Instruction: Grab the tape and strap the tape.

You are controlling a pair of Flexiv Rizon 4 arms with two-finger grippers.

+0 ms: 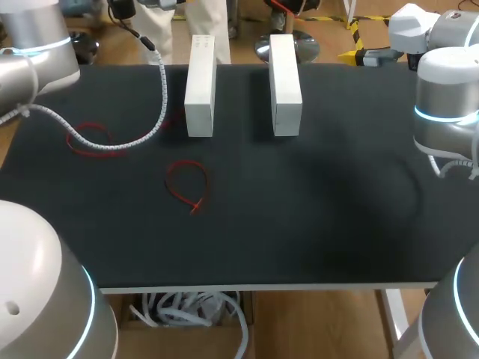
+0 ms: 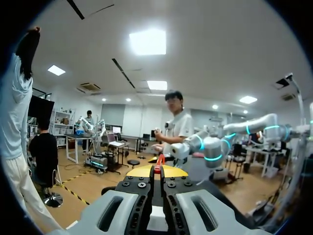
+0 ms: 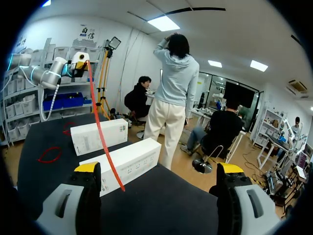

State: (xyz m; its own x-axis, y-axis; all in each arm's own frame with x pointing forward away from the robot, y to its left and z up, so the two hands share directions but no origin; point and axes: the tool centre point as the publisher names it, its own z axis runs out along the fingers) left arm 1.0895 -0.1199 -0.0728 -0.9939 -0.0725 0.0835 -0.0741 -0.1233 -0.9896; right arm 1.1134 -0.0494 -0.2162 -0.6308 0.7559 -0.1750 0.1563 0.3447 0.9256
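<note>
**Left gripper**: raised well above the table, with its fingers pressed together on one end of the red tape. From that height the tape hangs free in a long curve. This appears meant to offer its loose end to the other arm.

**Right gripper**: faces across the table, fingers spread wide, holding nothing. The tape's loose end hangs ahead of it. This view does not settle whether that end lies between the fingers or short of them. The wide spread suits receiving it.

**Other items:** a box and a second box lie side by side with a gap between them. A loop and a second loop of red strap lie on the table's left part, untouched.

**Judgement:** the tape is grabbed and the strapping has not begun.
</note>
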